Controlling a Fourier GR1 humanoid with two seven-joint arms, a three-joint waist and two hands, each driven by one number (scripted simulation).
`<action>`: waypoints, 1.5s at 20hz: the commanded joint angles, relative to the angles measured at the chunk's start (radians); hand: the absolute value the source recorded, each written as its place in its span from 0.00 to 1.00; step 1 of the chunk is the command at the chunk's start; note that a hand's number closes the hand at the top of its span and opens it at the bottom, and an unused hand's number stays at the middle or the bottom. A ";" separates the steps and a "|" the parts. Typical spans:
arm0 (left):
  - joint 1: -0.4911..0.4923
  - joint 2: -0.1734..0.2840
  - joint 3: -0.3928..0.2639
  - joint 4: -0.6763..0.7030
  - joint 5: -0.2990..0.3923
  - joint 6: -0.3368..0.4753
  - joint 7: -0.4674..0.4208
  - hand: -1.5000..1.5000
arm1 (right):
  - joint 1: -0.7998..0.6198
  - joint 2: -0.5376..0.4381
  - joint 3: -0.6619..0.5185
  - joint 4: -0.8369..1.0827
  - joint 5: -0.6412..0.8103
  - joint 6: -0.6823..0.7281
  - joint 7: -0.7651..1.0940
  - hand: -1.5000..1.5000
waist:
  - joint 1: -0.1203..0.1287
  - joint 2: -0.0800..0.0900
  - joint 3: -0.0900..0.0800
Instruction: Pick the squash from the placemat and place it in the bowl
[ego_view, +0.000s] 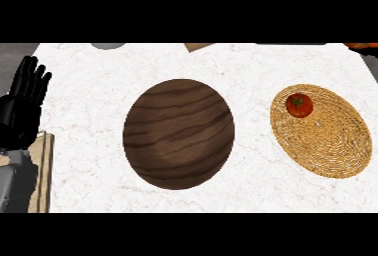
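Sitting on the upper left part of the woven placemat (325, 135), the red squash (299, 105) lies right of the wooden bowl (178, 134), while the left hand (21, 107) rests at the left edge, fingers straight, pressed together.

A white marble counter (88, 120) has a wooden board (43, 172) at its left edge.

counter (258, 65) bare between bowl (178, 134) and placemat (325, 135) | left robot hand (22, 107) upright beside bowl's left
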 joint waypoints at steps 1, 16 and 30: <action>0.000 0.001 0.014 0.008 0.006 0.005 0.001 0.50 | -0.077 0.062 0.013 -0.028 -0.064 0.228 -0.015 1.00 | -0.013 -0.005 -0.001; 0.014 0.033 0.041 -0.011 0.007 -0.009 0.005 0.50 | -0.004 0.413 0.178 -0.418 -0.193 0.313 0.496 1.00 | -0.035 -0.011 0.001; -0.010 0.022 0.028 0.006 0.003 -0.027 -0.002 0.50 | 0.260 0.671 0.441 -0.580 0.045 0.053 0.734 1.00 | -0.005 0.007 0.001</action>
